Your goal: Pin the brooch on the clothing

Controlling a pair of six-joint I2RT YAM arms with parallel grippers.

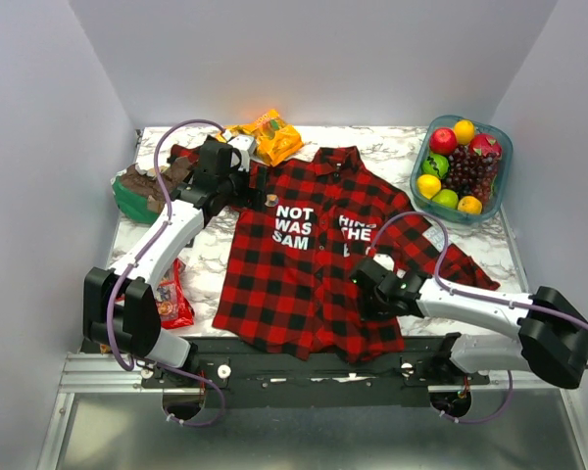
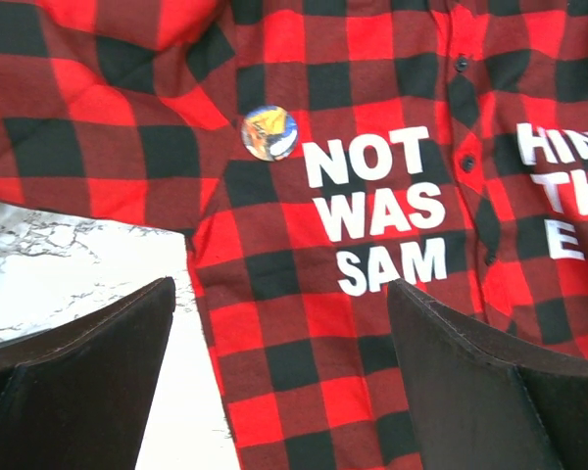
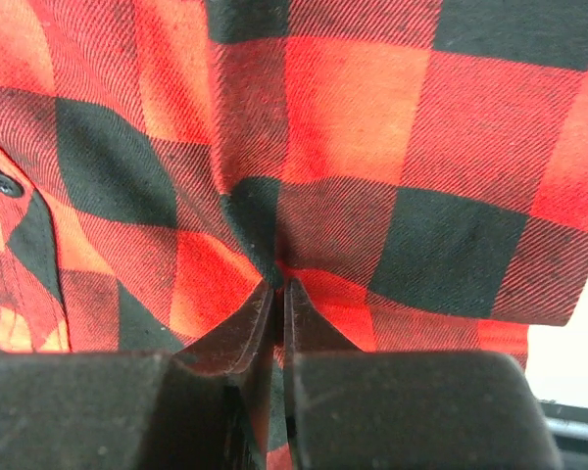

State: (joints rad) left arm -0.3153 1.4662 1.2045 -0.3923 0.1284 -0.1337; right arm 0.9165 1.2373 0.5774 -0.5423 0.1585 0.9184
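Brooch (image 2: 269,132) face blurry on clothing (image 2: 304,343).

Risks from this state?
1. Right fingers pinch a shirt fold near its edge; any pull may drag the cloth and shift the brooch.
2. Left fingers stand wide open short of the flat brooch; closing there might bunch fabric instead.

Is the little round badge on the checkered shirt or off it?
On it: the small round brooch lies on the red-and-black plaid shirt beside the white word NOT. Pinned through? Cannot tell.
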